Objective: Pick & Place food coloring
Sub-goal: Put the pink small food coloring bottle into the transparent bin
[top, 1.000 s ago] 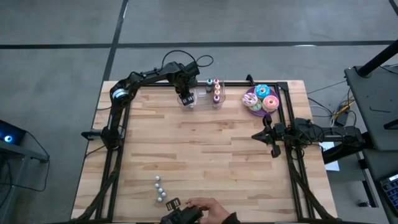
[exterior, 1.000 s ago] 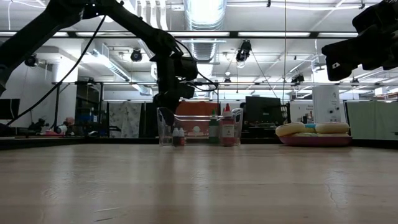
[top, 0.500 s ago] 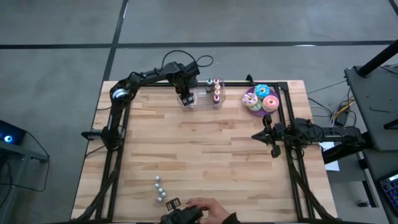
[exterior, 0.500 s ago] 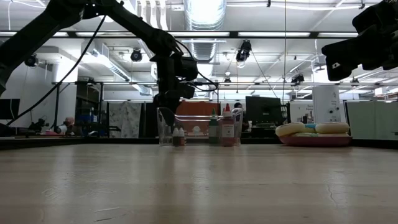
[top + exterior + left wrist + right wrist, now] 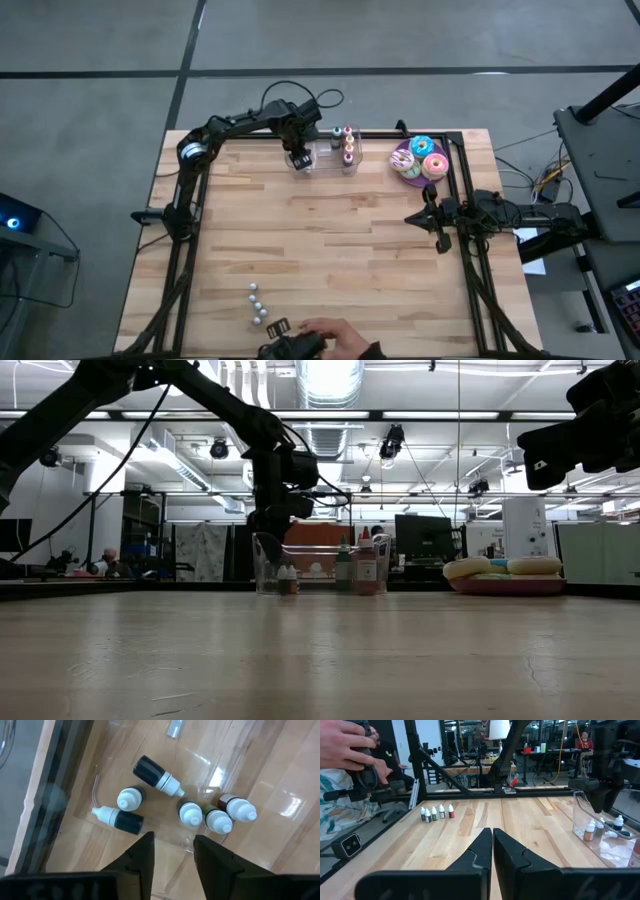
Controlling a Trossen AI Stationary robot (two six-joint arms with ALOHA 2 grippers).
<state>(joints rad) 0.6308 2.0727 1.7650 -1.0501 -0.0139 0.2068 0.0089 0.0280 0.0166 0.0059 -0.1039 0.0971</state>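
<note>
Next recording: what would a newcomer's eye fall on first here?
The left gripper hangs open over a clear container at the table's far edge, small white-capped bottles scattered inside. Right of it sits a plate of frosted doughnuts. The right gripper waits shut by the right edge.

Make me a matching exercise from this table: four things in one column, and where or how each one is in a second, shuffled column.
Things:
1. left gripper
2. right gripper
3. doughnuts
4. row of small bottles

Place or state:
A. on a purple plate at the far right
B. open, above the clear bin
C. shut, by the right edge of the table
D. standing at the front edge, near a person's hand

Pairs: 1-B, 2-C, 3-A, 4-D
</note>
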